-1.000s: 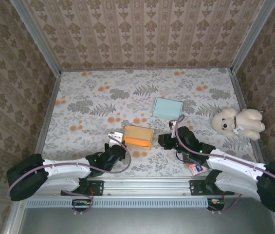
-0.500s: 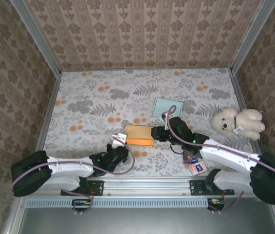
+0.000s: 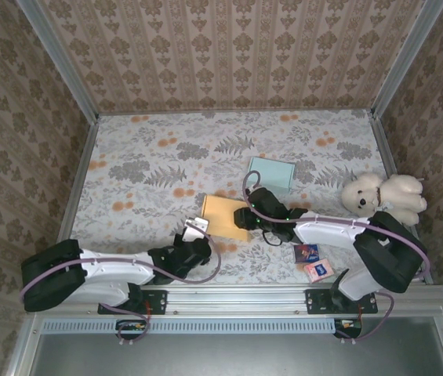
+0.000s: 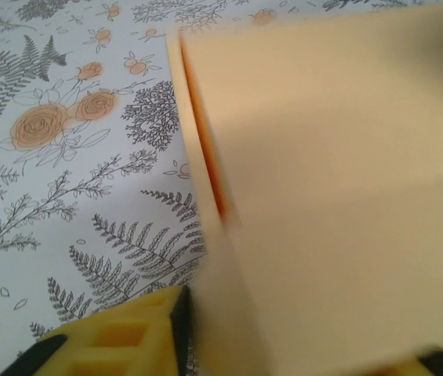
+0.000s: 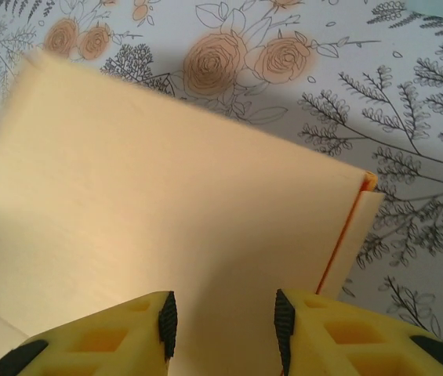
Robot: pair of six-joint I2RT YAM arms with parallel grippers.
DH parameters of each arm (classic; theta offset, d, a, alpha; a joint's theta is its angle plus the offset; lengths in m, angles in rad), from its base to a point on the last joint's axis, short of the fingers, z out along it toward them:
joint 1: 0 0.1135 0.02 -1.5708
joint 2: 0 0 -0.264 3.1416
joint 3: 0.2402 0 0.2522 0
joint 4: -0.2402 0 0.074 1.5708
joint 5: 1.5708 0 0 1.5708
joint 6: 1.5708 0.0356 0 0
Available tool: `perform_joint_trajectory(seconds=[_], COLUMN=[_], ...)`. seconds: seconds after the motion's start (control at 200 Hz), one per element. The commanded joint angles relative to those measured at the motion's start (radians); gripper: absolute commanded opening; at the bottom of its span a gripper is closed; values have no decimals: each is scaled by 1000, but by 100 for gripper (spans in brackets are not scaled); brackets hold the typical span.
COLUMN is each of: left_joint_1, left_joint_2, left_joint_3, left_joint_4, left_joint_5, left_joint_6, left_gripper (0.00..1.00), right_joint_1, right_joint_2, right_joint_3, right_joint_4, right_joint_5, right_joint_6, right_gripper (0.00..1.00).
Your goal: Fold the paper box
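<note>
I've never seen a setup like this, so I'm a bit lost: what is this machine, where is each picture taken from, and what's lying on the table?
These are two small robot arms bolted at the near edge of a flower-patterned table. The overhead picture looks down from behind them. The other two come from a camera on each wrist, so the yellow shapes at the bottom are that arm's own fingers. Both arms reach to a flat tan paper box in the middle, which they are meant to fold. The right gripper is open, with the box's face just beyond its fingers. The left gripper sits at the box's edge, but blur hides whether it grips. Also on the table are a pale blue box, a white teddy bear and small cards.
</note>
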Motion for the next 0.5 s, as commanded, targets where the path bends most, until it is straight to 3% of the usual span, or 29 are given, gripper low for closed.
perform_joint_trajectory(seconds=[0.0,0.18,0.375,0.495], left_joint_1=[-17,-34,-28,-15], left_joint_2=[-74,-275,-493,-604], left_joint_3=[-8,-23,-11,-22], left_joint_4=[-77,-211,-469,-520], left_joint_5=[10,72,26,45], left_joint_6=[-17,-64,-196,-224], left_gripper=[41,47,50,51], right_joint_1=[5,4,4,5], right_joint_2=[46,41,11,-9], right_joint_3=[11,0,-11,-18], right_joint_4=[4,6,-9,-14], right_joint_5=[26,63,98,104], right_joint_6=[-20,-24,-38,-47], right_gripper=[41,41,41,41])
